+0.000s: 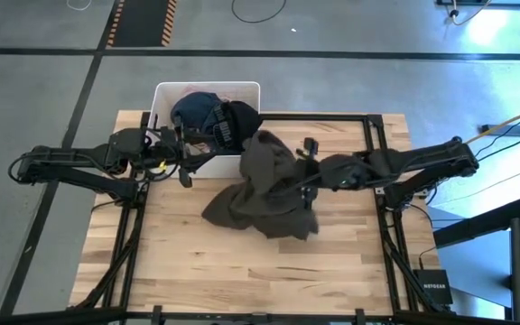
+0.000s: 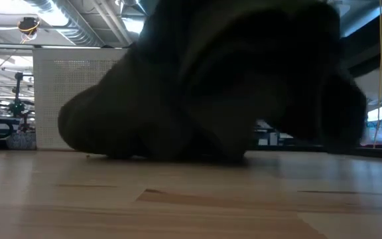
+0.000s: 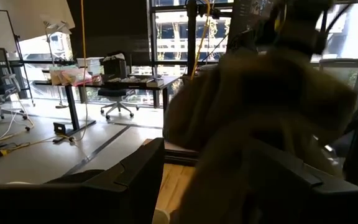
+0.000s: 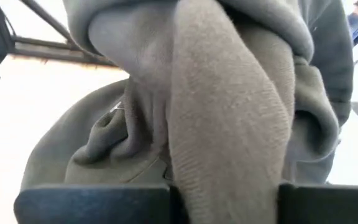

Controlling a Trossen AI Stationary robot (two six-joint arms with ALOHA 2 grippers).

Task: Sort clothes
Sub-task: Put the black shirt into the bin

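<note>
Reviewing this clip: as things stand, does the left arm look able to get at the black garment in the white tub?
Probably yes. The left gripper is open and empty at the tub's near edge, with the black garment just beyond it. The olive-grey garment, held by the right gripper, hangs to the side.

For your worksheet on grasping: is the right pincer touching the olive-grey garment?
Touching. The right wrist view shows the olive-grey garment pinched in a fold between the right pincer fingers.

We see a large olive-grey garment (image 1: 262, 185) of soft, matt knitted cloth on a pale, smooth wooden tabletop (image 1: 242, 271); the white rectangular tub (image 1: 242, 91) looks like smooth plastic.
</note>
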